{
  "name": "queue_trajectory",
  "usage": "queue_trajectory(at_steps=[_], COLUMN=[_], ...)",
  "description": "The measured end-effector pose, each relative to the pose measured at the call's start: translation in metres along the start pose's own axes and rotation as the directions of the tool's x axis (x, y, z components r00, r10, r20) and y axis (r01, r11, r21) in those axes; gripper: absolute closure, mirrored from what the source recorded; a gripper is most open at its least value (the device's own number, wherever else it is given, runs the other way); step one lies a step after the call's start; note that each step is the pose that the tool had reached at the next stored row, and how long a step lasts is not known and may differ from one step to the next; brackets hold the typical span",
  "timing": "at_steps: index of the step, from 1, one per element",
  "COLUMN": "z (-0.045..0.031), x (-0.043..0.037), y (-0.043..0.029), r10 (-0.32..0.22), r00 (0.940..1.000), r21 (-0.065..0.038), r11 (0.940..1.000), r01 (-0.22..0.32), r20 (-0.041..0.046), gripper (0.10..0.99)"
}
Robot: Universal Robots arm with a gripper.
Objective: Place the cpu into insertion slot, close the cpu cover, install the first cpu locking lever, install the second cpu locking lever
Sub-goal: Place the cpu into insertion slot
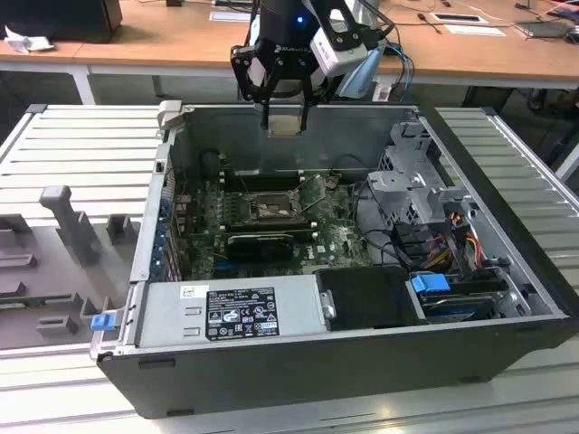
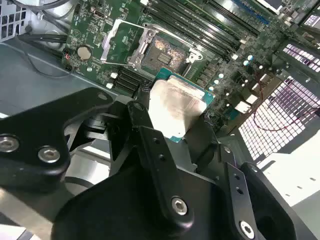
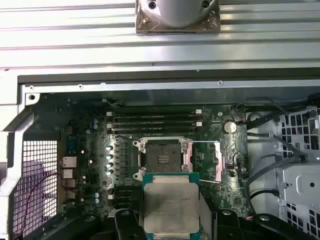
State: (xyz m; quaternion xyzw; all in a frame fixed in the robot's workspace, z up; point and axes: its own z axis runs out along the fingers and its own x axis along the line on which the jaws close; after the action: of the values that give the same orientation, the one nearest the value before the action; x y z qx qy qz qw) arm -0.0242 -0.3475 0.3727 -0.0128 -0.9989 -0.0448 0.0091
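My gripper [image 1: 285, 113] hangs over the open computer case, shut on the cpu [image 1: 285, 125], a flat silver-grey square chip. In both wrist views the cpu [image 3: 170, 207] [image 2: 177, 107] sits between the black fingers [image 2: 145, 125]. Below it on the green board lies the insertion slot [image 3: 162, 159] [image 2: 165, 52] [image 1: 270, 206], a dark square with a silver rim, uncovered. The cpu cover [image 3: 206, 160] [image 2: 122, 42] is swung open beside the slot. A thin wire locking lever [image 3: 205, 142] runs along the cover's edge.
Long black memory slots [image 3: 150, 120] flank the socket. A black card [image 1: 261, 244] lies in front of it. A grey power supply [image 1: 231, 312] fills the near side, a drive cage [image 1: 425, 181] with cables the exterior view's right. Grey fixtures [image 1: 63, 217] stand outside the case.
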Motion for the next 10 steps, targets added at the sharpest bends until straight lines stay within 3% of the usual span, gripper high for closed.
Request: queue_trajectory(at_steps=[10], z=[0.0015], x=[0.0002], y=[-0.0002], r10=[0.021], r00=[0.9998], r21=[0.0], r11=[0.9998], r01=[-0.021], r20=[0.0018], gripper=[0.553])
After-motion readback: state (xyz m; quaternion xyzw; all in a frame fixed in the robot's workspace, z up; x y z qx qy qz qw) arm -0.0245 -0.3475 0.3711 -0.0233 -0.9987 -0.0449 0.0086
